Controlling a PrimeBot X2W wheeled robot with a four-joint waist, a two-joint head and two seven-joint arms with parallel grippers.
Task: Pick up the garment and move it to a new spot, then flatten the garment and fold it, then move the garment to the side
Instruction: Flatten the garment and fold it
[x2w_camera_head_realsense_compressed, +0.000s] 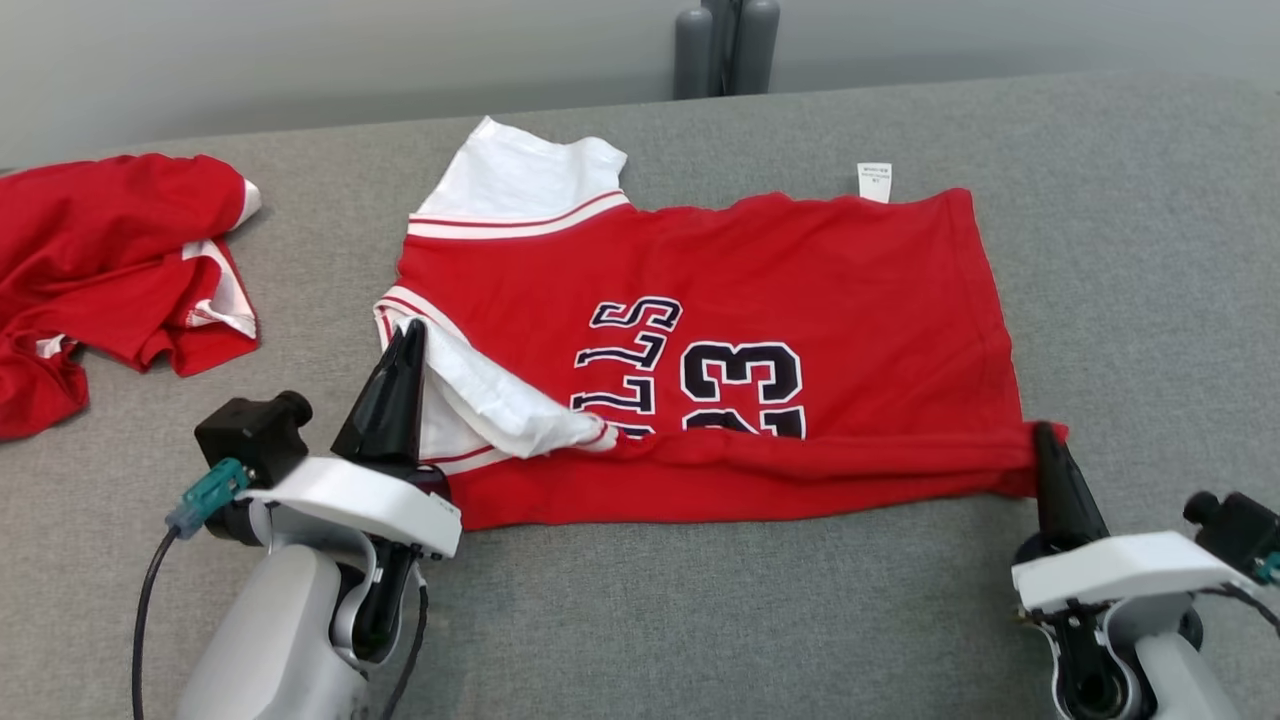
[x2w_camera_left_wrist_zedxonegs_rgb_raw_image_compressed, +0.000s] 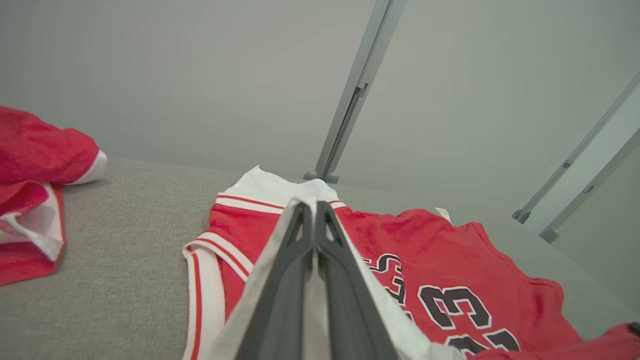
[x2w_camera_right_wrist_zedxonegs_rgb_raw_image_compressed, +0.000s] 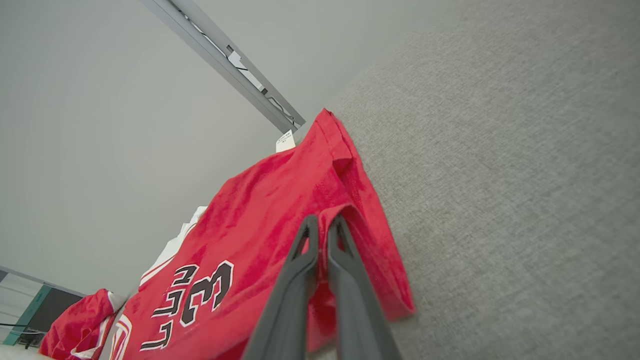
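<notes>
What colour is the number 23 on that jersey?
The 23 is dark, nearly black, outlined in white, on the red jersey; clearest in the head view.

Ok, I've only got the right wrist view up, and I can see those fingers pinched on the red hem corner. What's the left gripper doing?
Observer: The left gripper is shut on the white sleeve of the jersey, at its near left corner.
Operator: Is the near edge lying flat?
Observer: No. A red fold runs along it and covers the bottom of the number 23.
Operator: Does the other red garment touch the jersey?
Observer: No. The crumpled red garment lies apart at the far left, with bare grey surface between them.
</notes>
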